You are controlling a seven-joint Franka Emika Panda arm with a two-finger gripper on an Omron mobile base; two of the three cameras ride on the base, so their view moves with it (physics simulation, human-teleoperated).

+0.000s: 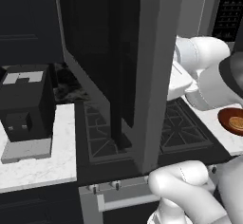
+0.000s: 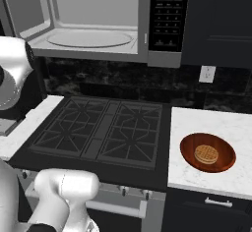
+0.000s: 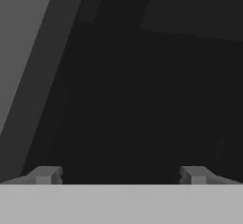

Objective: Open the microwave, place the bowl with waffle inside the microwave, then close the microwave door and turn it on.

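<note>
Microwave [image 2: 93,24]: open, cavity and turntable exposed. Microwave door [image 1: 142,76]: swung wide over the stove [image 2: 98,130]. Bowl with waffle [image 2: 207,153]: on the right-hand surface [image 2: 197,120], untouched. Gripper [image 3: 121,175]: jaws released, empty, facing the door. Step in hand: opening still under way. Next: push the door further open.

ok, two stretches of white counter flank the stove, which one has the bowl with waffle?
The white counter on the stove's right: the bowl with waffle sits there. The left stretch carries a black coffee machine.

Flat, even rendered light, no glare, and only soft shadows. Pale counters read bright; the dark cabinets go nearly black. The hand view is dim and soft-edged.
</note>
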